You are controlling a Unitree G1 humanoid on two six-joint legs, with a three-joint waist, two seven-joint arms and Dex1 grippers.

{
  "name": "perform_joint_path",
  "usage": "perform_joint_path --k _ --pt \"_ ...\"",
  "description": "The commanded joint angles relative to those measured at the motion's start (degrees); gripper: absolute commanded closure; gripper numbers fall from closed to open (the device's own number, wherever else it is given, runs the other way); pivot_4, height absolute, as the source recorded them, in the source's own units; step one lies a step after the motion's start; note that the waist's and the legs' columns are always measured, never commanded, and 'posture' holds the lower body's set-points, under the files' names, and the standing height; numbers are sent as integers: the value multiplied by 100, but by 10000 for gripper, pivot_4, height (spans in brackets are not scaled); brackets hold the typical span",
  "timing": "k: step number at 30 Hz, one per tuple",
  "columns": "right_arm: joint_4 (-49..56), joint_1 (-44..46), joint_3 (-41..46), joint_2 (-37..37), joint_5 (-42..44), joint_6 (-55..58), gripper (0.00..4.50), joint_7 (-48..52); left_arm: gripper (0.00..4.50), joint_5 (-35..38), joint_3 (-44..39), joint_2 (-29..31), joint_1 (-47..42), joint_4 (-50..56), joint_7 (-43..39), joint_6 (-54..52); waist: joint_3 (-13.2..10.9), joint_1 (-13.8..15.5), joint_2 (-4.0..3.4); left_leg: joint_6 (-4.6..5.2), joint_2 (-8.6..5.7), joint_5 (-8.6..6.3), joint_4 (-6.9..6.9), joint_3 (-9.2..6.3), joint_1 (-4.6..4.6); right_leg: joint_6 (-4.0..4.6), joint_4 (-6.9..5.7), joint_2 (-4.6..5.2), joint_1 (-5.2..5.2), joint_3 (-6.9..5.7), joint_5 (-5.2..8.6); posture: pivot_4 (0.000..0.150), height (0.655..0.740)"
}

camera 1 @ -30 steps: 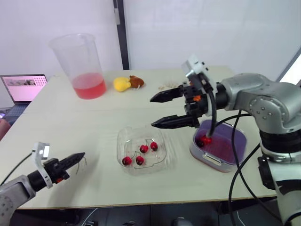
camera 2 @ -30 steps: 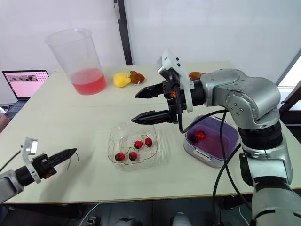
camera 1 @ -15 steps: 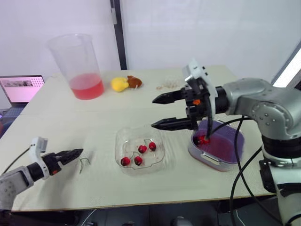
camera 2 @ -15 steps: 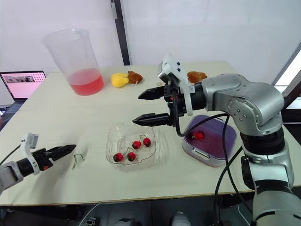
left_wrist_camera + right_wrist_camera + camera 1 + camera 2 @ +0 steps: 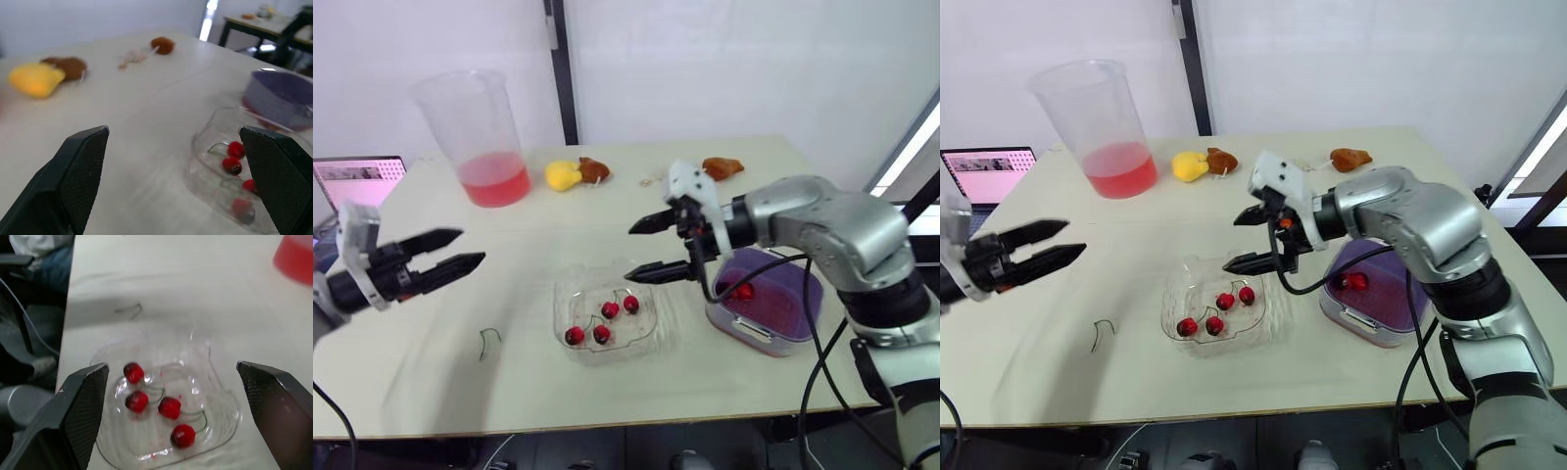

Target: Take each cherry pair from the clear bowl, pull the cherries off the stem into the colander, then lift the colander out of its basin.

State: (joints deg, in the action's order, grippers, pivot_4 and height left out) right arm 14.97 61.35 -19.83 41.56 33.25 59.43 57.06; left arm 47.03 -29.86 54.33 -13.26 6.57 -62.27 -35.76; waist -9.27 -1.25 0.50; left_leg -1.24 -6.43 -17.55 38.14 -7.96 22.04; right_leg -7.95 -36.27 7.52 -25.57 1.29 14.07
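**Head views.** The right gripper [image 5: 629, 254] hangs wide open and empty over the far side of the bowl [image 5: 649, 328], just beside the colander [image 5: 788, 311]. The left gripper [image 5: 470, 247] is also open and empty. It is in the air well to the left of the bowl, above the table [image 5: 431, 372].

- A bare stem [image 5: 489, 341] lies between the left gripper and the bowl.
- The bowl looks thin and light. A finger coming down on its rim could tip it, or shove it into the colander or toward the near table edge, which is not far off.
- Open table lies to the left of the bowl and behind it.
- The beaker [image 5: 480, 132] of red liquid stands well apart at the back.

**Left wrist view.** The fingers are spread wide and frame open table; the bowl is off to the right, partly behind the right finger, with the colander beyond it. A yellow toy [image 5: 35, 80] sits far off, out of the way. If both grippers reach into the bowl together they could knock each other, since the right one is already over it.

**Right wrist view.** This view looks down on four cherries [image 5: 169, 407], which are two pairs lying close with stems that seem to cross.

- Closing in the middle could catch both pairs at once.
- It could also pinch a fruit rather than a stem and bruise it.
- The bowl's walls leave little room around the pairs, so a clean approach would come from straight above.
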Motion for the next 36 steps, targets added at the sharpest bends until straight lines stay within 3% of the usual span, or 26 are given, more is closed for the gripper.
perform_joint_path --k 1,4,10,18,31,34,36 --pt "16 337 -298 -307 -178 316 0 -129 406 26 367 140 -64 463 -197 -61 0 -33 0 0 2 0 -1 0 0 0 -1 -1 -2 0 0 1500 7400" --pt "-419 762 -567 -779 -262 1409 0 -539 406 56 666 179 -16 883 -268 -183 0 -100 0 -1 3 1 0 -3 3 0 -4 -2 -4 -1 0 1500 7400" --pt "-817 1104 -1526 -1224 -652 1957 0 -820 406 -90 964 209 169 1252 -338 -208 -1 -125 0 -1 1 0 -4 -7 3 1 -3 -2 -6 -4 0 1500 7400" --pt "-1645 1376 -2711 -1659 -1392 1619 0 -860 406 -335 1338 222 107 1155 -445 -96 -1 -129 -1 -3 -2 2 0 -4 12 2 -12 -1 -18 -4 -1 1500 7400" --pt "-1990 1551 -3307 -1797 -1924 1529 0 -567 406 -221 1553 78 122 1547 -266 -304 -1 -137 -1 -3 -2 2 1 -5 14 2 -18 -1 -25 -5 -1 1500 7400" --pt "-1998 1575 -3389 -1811 -1999 1508 9200 -498 0 -233 1580 50 116 1583 -234 -306 -1 -134 -1 -3 -3 2 1 -4 14 2 -18 -1 -25 -5 -1 1500 7400" --pt "-2020 1586 -3428 -1825 -2058 1475 19178 -468 0 -192 1585 42 106 1608 -216 -337 -1 -133 -1 -3 -3 2 1 -4 14 2 -18 0 -25 -5 -1 1500 7400"
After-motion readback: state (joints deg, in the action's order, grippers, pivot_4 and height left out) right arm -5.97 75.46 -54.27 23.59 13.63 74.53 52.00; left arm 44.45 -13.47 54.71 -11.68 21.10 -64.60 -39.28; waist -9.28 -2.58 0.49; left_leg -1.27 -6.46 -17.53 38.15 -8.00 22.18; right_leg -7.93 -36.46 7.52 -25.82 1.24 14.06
